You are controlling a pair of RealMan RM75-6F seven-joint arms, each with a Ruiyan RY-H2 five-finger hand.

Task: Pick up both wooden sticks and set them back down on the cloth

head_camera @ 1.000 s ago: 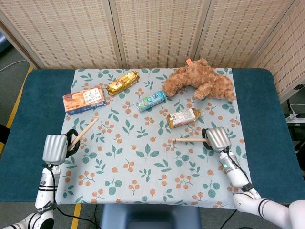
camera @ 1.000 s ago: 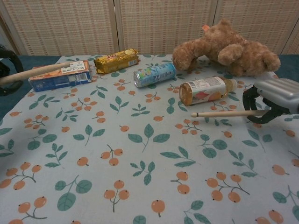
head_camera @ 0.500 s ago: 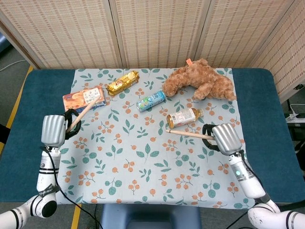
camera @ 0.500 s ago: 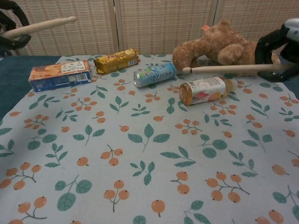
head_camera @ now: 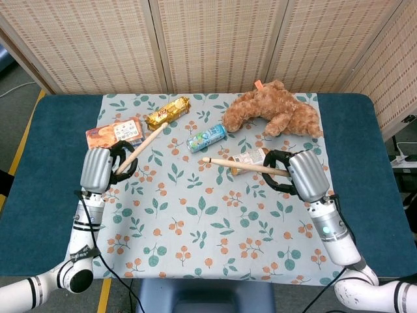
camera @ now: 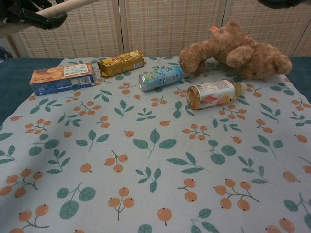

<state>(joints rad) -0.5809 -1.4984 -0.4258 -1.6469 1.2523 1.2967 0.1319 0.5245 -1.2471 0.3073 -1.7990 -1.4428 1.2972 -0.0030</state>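
Observation:
My left hand (head_camera: 104, 168) holds one wooden stick (head_camera: 144, 146) raised above the left side of the floral cloth (head_camera: 195, 215); its far end points toward the snack packs. In the chest view this hand (camera: 24, 12) and its stick (camera: 73, 5) show at the top left corner. My right hand (head_camera: 296, 173) grips the second wooden stick (head_camera: 238, 165), which is lifted and reaches left over the bottle. In the chest view only a dark sliver of the right hand (camera: 282, 3) shows at the top edge.
On the cloth lie a blue-orange biscuit box (head_camera: 115, 135), a gold snack pack (head_camera: 167, 112), a small can (head_camera: 206, 137), a bottle on its side (camera: 214, 93) and a brown teddy bear (head_camera: 273, 109). The dark blue table (head_camera: 39, 195) borders the cloth.
Both hands have risen well above the cloth with their sticks. The left hand moved right and inward; the right hand's stick now reaches further left, over the bottle.

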